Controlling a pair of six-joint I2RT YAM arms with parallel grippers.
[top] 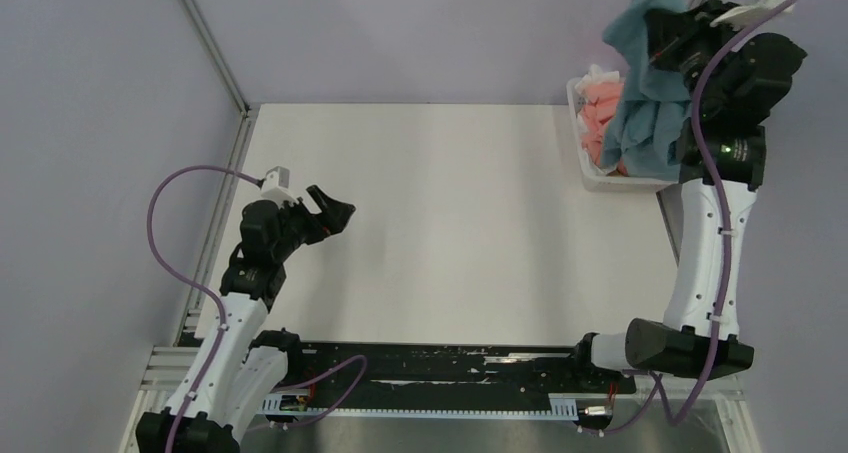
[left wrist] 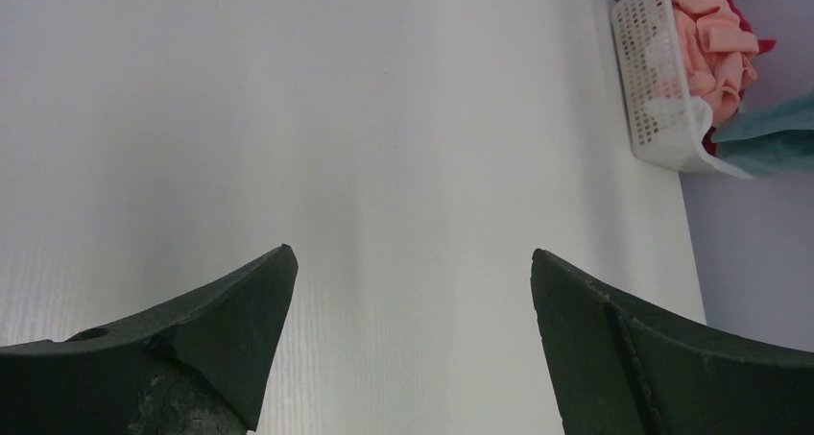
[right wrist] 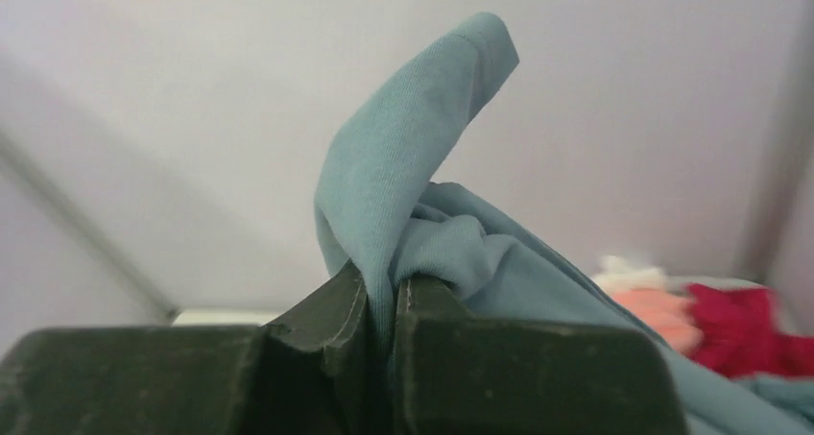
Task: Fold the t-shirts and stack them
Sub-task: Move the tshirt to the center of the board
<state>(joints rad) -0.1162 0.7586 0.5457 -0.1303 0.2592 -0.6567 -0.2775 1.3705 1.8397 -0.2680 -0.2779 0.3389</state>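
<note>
A blue-grey t-shirt [top: 648, 83] hangs bunched in the air over the white basket [top: 590, 173] at the table's far right. My right gripper [top: 668, 35] is shut on a fold of it; in the right wrist view the cloth [right wrist: 403, 185] is pinched between the two dark fingers, my right gripper [right wrist: 382, 291] closed tight. Salmon pink t-shirts [top: 600, 108] and a crimson one [right wrist: 744, 329] lie crumpled in the basket below. My left gripper [top: 330, 208] hovers open over the left part of the table, its fingers [left wrist: 240, 310] wide apart with only bare tabletop between them.
The white table [top: 450, 223] spreads between the two arms. The basket [left wrist: 662, 89] sits at its far right edge against the grey wall. A metal frame post [top: 210, 43] rises at the back left corner. A black rail [top: 430, 373] runs along the near edge.
</note>
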